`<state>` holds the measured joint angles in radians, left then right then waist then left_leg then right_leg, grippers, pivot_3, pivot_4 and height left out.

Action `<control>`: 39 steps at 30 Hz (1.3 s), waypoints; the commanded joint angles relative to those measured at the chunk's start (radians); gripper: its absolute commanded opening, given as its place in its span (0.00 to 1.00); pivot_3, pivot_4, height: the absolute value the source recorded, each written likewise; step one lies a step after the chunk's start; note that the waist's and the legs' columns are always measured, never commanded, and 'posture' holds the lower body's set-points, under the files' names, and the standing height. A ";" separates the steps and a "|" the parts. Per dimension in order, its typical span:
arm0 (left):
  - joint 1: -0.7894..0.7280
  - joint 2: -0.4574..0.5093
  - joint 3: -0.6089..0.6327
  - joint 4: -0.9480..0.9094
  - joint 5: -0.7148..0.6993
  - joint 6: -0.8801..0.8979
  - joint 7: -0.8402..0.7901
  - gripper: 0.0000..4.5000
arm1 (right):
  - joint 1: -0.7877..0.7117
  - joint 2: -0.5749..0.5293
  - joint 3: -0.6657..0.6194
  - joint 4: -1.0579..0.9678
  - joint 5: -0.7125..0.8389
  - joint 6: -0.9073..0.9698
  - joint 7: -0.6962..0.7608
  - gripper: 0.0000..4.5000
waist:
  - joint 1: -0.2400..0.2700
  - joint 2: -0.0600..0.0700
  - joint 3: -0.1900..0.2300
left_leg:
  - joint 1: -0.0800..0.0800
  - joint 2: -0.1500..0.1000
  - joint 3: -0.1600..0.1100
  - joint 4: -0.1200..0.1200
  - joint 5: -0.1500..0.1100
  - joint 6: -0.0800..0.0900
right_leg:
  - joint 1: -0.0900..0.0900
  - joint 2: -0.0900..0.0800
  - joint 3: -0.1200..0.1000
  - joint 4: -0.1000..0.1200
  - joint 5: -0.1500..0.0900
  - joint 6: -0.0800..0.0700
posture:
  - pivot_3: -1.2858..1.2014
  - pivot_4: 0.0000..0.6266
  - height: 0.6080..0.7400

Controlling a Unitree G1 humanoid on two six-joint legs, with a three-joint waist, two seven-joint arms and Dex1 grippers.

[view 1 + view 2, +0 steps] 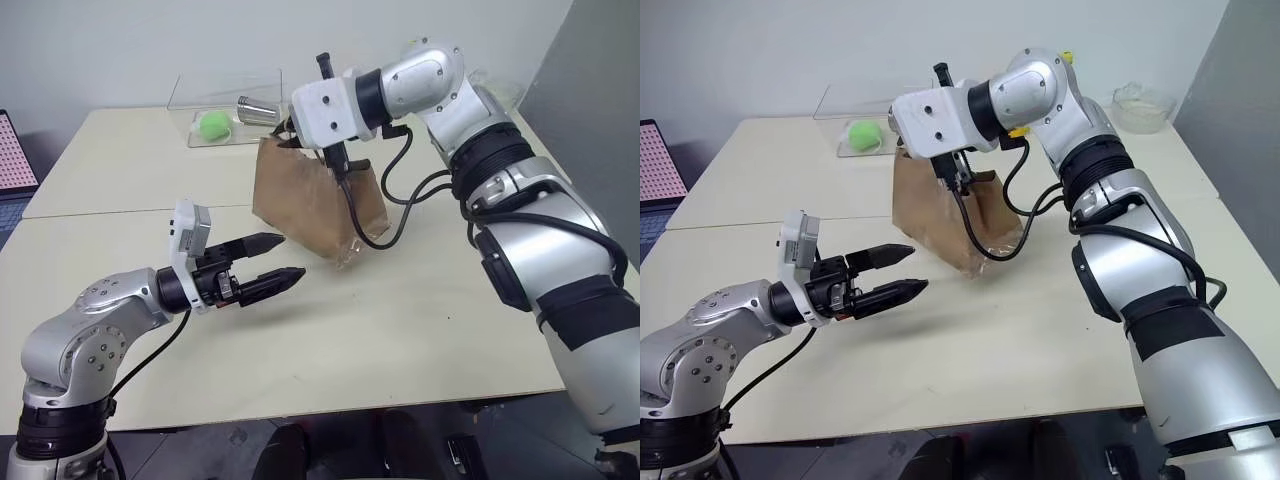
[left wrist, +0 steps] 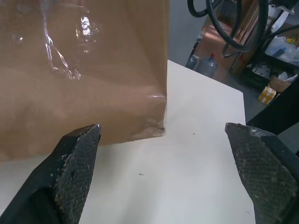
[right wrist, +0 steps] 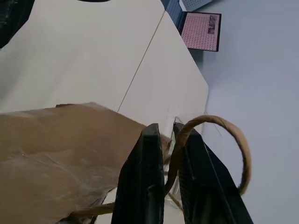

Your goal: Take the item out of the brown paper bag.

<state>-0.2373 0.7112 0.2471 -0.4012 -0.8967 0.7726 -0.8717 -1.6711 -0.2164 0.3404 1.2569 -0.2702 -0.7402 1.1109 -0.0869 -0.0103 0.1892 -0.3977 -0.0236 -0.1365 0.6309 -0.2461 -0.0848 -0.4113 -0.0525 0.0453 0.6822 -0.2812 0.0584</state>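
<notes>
The brown paper bag (image 1: 315, 205) hangs tilted near the middle of the pale table, its base lifted off the tabletop. It is tan-brown kraft paper, creased and crumpled, with glossy highlights on 1 side and a shiny clear patch at its lower corner. A thin looped cord handle (image 3: 219, 140) arches up from its top edge. Its contents cannot be seen.

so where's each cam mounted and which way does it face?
Left eye, right eye: on the head, looking forward and down over the table at the brown paper bag; both arms show, left gripper open, right gripper at the bag's top.
Left wrist: along its own open fingers at the bag's lower side.
Right wrist: along its fingers, shut on a bag handle.
Shared by all views: bag and table.
</notes>
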 commanded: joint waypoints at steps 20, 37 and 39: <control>-0.041 -0.007 -0.021 -0.016 -0.001 -0.037 0.002 1.00 | 0.040 -0.095 0.152 0.000 -0.269 -0.294 -0.261 0.03 | -0.001 0.000 0.000 | 0.001 0.000 0.000 0.000 0.000 -0.001 | 0.000 0.001 0.000 0.001 0.000 0.000 | 0.52 0.24 1.00; -0.065 -0.022 -0.050 -0.006 0.014 -0.042 -0.002 1.00 | 0.022 -0.122 0.256 0.058 -0.438 -0.295 -0.448 0.10 | -0.001 0.000 0.000 | 0.001 0.001 0.000 0.000 0.001 -0.001 | 0.001 0.001 0.001 0.002 0.000 -0.001 | 0.52 0.24 1.00; -0.070 -0.025 -0.054 -0.003 0.018 -0.043 -0.003 1.00 | 0.032 -0.116 0.222 0.068 -0.388 -0.271 -0.369 0.23 | -0.002 0.000 0.000 | 0.002 0.001 0.001 0.000 0.001 -0.001 | 0.001 0.001 0.001 0.002 0.000 -0.001 | 0.52 0.24 1.00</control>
<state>-0.2901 0.6891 0.1992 -0.3952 -0.8792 0.7537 -0.8658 -1.6277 -0.3321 0.6071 1.3231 -0.7184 -1.0301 0.6864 -0.0886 -0.0105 0.1891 -0.3961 -0.0229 -0.1360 0.6312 -0.2454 -0.0858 -0.4107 -0.0513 0.0463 0.6840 -0.2808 0.0578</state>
